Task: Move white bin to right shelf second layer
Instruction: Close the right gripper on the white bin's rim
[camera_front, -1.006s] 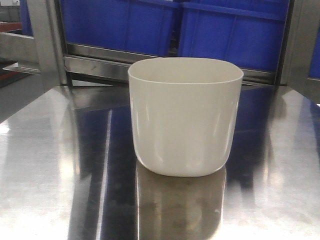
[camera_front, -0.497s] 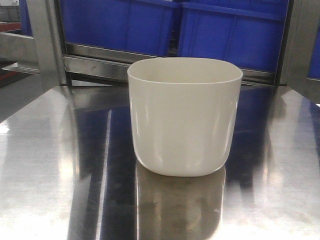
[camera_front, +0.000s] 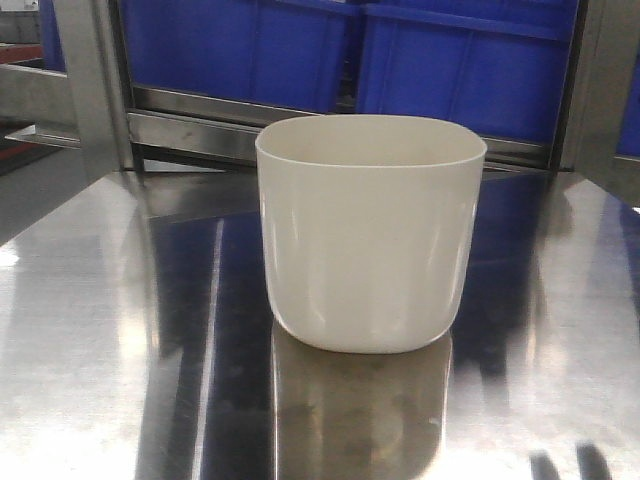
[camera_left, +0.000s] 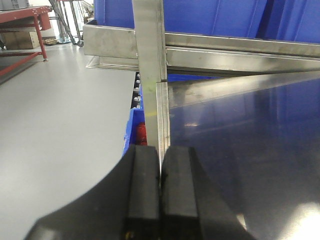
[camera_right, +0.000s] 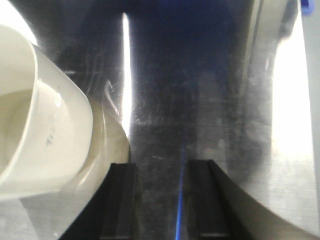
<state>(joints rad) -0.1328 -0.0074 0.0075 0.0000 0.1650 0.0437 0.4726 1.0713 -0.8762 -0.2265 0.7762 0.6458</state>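
- The steel tabletop (camera_front: 90, 330) carries the white bin (camera_front: 370, 235), upright near its middle.
- We judge the bin light, stiff and slippery; best pinch 1 wall at the rim.
- Our right gripper (camera_right: 160, 200) is spread wide just beside it; our left gripper (camera_left: 160, 195) is closed and empty.

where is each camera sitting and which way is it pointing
Front: low at the table, facing the bin and blue crates behind; no robot part clearly shown.
Left wrist: over the table's left edge, facing the rack post; shut left end effector at bottom.
Right wrist: looks down on the table; open right end effector at bottom, bin at left.
Shared: front and right wrist both show the bin.
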